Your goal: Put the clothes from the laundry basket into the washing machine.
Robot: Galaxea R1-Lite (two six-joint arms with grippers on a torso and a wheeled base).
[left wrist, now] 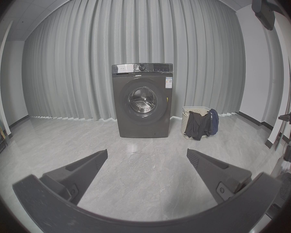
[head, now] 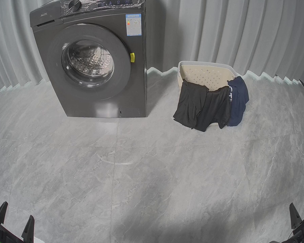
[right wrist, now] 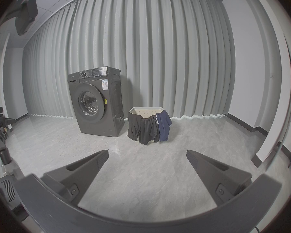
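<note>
the clothes (head: 214, 108) hang over the front rim of a cream, perforated laundry basket (head: 206, 72), their hems reaching down to the floor (head: 142, 179). they lie well ahead of both sets of jaws, more in line with the right jaws than with the left jaws. the dark grey front-loading washing machine (head: 131, 85) stands beside the basket, straight ahead of the left jaws and just as far off, in front of a pale pleated curtain (head: 226, 24). its round door (head: 87, 63) looks shut.

both the left jaws and the right jaws are spread wide and hold nothing, high over bare floor.

the likely troubles from here:
- the door appears closed, so a garment carried over would have nowhere to go until it is opened.
- the garments overlap, so pinching one may drag a neighbour along or drop it on the floor.
- the basket looks light, and a pull on cloth draped over its rim could tip or slide it.
- a long garment may trail and catch on the way to the drum.

counted: three garments, namely a black garment (head: 191, 102), a second black garment (head: 212, 113) and a navy garment (head: 239, 100); one basket; one washing machine; two sets of jaws.
</note>
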